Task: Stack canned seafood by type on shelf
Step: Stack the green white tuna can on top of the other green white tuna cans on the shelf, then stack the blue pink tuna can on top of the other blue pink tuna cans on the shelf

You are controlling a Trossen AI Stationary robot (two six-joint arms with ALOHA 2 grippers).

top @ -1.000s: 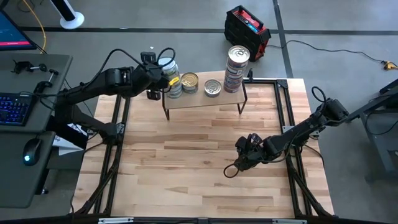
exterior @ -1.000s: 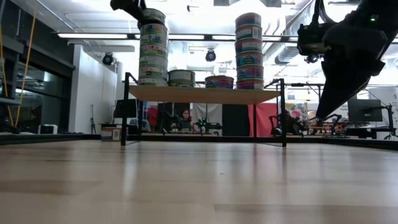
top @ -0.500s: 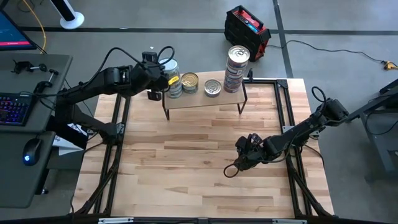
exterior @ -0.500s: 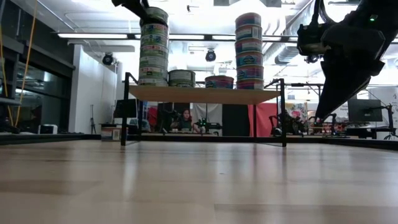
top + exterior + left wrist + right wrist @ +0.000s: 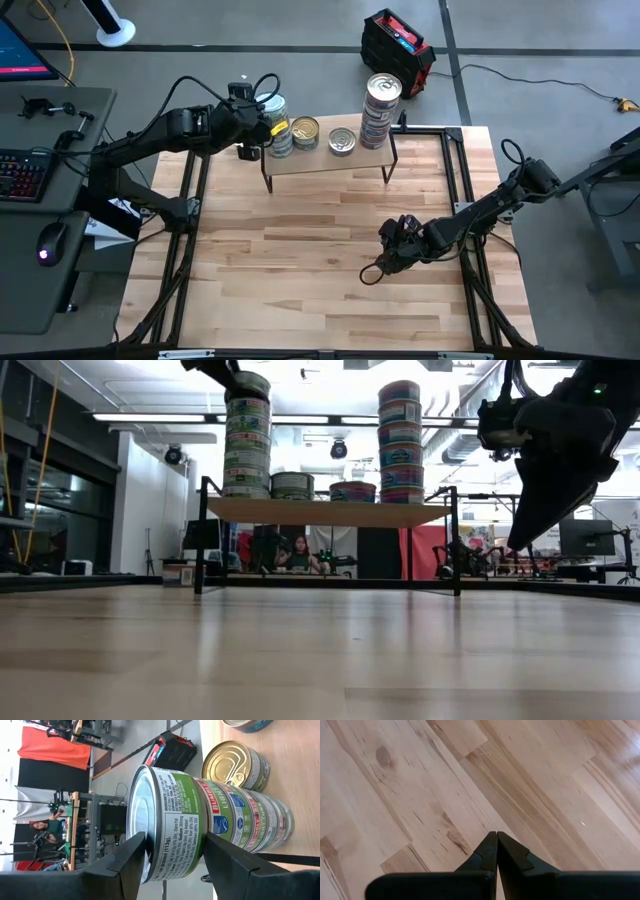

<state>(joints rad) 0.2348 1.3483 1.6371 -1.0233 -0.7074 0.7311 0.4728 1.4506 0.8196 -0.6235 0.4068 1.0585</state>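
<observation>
The shelf (image 5: 330,160) (image 5: 330,511) stands at the table's far edge. On its left end rises a tall stack of canned seafood (image 5: 247,445), on its right end another (image 5: 381,108) (image 5: 400,440). Between them sit a gold-lidded tin (image 5: 305,131) and a silver-lidded tin (image 5: 342,141). My left gripper (image 5: 262,122) (image 5: 174,840) reaches in from the left and is shut on the left stack's top tin (image 5: 167,820) (image 5: 247,385), green-labelled with a silver lid. My right gripper (image 5: 370,276) (image 5: 496,840) hangs shut over the bare tabletop, right of centre. My left gripper pinches the top tin across its height. One finger (image 5: 132,857) lies over the lid's rim (image 5: 142,827) and the other (image 5: 222,862) lies at its bottom rim, on the tin's side toward the table's left. The fingers slant down from the left. Whether the slightly tilted tin rests on the stack cannot be told.
Black frame rails (image 5: 462,190) run along the table's left and right sides. A red-and-black case (image 5: 398,50) lies on the floor beyond the far edge, and a desk with a keyboard (image 5: 25,170) stands at the left. A person (image 5: 299,550) sits in the room behind.
</observation>
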